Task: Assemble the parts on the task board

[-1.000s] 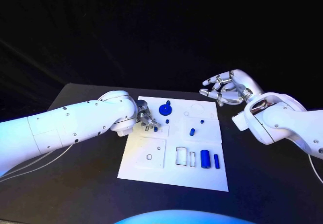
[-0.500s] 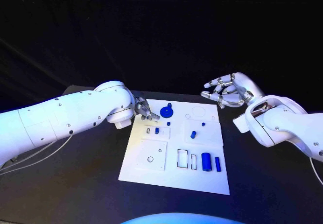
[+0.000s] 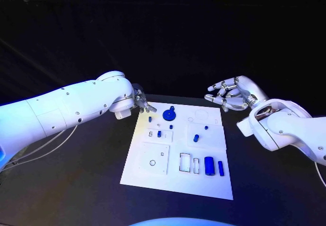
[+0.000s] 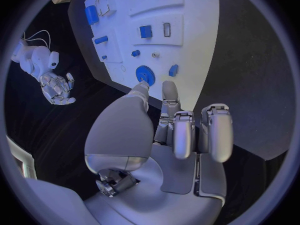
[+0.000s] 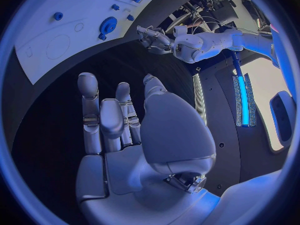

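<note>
Left hand [image 3: 141, 103] empty, fingers loosely apart, at task board [image 3: 178, 176] far-left corner | blue gear [image 3: 169, 113] just beside, nearer it | right hand [image 3: 230, 94] spread, off board.

one task board [image 3: 158, 172], two hands

The head view looks steeply down from above onto the task board [image 3: 176, 181] on the black table [image 3: 81, 188]. Each wrist view sits close behind its own hand, facing the board's far edge; both share the blue gear [image 4: 145, 74] there with the head view
</note>
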Robot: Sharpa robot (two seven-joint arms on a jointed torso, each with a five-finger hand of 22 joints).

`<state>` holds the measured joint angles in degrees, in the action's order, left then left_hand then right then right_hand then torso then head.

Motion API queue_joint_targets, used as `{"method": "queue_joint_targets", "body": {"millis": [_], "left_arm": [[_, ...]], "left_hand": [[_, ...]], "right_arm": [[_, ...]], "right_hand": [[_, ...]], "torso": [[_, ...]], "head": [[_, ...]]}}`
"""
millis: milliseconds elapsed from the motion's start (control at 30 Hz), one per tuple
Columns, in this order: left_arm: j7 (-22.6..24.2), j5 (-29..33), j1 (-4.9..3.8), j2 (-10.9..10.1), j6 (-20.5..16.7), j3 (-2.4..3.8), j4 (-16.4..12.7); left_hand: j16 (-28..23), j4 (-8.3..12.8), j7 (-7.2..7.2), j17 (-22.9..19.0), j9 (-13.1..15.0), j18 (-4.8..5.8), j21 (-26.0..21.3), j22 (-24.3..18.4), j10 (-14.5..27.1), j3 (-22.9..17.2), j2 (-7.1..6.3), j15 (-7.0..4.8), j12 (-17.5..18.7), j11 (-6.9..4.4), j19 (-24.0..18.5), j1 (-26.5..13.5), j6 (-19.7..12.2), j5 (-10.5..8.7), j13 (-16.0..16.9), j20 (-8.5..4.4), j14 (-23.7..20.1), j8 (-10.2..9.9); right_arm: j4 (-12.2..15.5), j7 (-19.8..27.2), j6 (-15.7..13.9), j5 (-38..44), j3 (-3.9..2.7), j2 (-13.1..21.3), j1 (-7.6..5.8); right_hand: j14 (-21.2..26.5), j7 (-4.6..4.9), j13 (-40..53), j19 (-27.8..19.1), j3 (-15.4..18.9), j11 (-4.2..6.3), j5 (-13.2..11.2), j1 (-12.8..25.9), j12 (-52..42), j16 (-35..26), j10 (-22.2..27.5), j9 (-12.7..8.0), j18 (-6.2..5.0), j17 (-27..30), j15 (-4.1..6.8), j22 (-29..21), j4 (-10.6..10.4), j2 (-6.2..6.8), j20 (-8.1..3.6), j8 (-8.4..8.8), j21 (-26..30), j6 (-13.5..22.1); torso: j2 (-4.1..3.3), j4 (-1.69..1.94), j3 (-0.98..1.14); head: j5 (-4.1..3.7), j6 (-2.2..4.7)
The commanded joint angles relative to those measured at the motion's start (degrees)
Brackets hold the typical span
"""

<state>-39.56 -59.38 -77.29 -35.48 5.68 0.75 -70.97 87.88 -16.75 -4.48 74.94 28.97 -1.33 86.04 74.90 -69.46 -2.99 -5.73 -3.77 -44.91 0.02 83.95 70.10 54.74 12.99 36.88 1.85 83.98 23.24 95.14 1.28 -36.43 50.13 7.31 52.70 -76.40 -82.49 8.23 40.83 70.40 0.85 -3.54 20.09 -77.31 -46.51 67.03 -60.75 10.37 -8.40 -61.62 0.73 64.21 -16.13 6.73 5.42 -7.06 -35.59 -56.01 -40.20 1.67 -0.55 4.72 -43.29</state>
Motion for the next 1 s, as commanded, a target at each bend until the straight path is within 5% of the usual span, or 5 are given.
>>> {"method": "queue_joint_targets", "body": {"millis": [33,533,1000], "left_arm": [[0.5,-1.1,-0.22,1.2,2.6,0.0,1.8],[0.6,-4.4,-0.04,5.6,5.5,-0.59,7.9],[0.3,-6.4,0.15,6.9,7.9,-0.68,9.7]], "left_hand": [[0.4,0.0,-0.15,12.4,-0.1,-0.1,0.2,10.1,0.2,0.4,0.09,0.48,-0.2,0.24,2.5,-0.4,-0.3,0.05,-0.1,0.43,5.3,-0.2],[0.4,0.0,-0.18,12.4,-0.3,-0.12,0.1,10.0,0.2,0.7,0.01,0.53,-0.3,0.27,2.5,-0.5,-0.3,0.04,-0.1,0.5,5.3,-0.3],[0.5,0.0,-0.23,12.6,-0.6,-0.13,0.1,9.9,0.3,1.0,0.29,0.59,-0.5,0.33,2.4,-0.7,-0.2,0.07,-0.1,0.59,5.3,-0.5]], "right_arm": [[0.1,0.1,0.6,0.0,-0.02,-0.2,0.03],[0.2,0.3,0.7,-0.1,-0.02,-0.2,0.04],[0.2,0.3,0.7,-0.1,-0.02,-0.3,0.04]], "right_hand": [[0.2,-0.15,0.0,0.4,-0.2,0.23,0.2,0.0,0.2,-0.1,0.1,0.1,-0.74,0.0,0.13,-0.1,-0.2,-0.37,-0.05,-0.27,0.3,0.2],[0.1,-0.14,-0.1,0.4,-0.2,0.22,0.3,0.1,0.1,-0.1,0.0,0.1,-0.74,0.0,0.13,-0.1,-0.3,-0.39,-0.06,-0.27,0.4,0.2],[0.1,-0.14,-0.1,0.4,-0.2,0.22,0.3,0.1,0.1,-0.1,0.0,0.1,-0.74,0.0,0.13,-0.1,-0.3,-0.39,-0.06,-0.27,0.4,0.2]], "torso": [[-0.03,-0.02,0.02],[-0.07,-0.07,0.0],[0.02,-0.01,0.03]], "head": [[0.22,-0.03],[0.52,-0.34],[0.48,-0.65]]}}
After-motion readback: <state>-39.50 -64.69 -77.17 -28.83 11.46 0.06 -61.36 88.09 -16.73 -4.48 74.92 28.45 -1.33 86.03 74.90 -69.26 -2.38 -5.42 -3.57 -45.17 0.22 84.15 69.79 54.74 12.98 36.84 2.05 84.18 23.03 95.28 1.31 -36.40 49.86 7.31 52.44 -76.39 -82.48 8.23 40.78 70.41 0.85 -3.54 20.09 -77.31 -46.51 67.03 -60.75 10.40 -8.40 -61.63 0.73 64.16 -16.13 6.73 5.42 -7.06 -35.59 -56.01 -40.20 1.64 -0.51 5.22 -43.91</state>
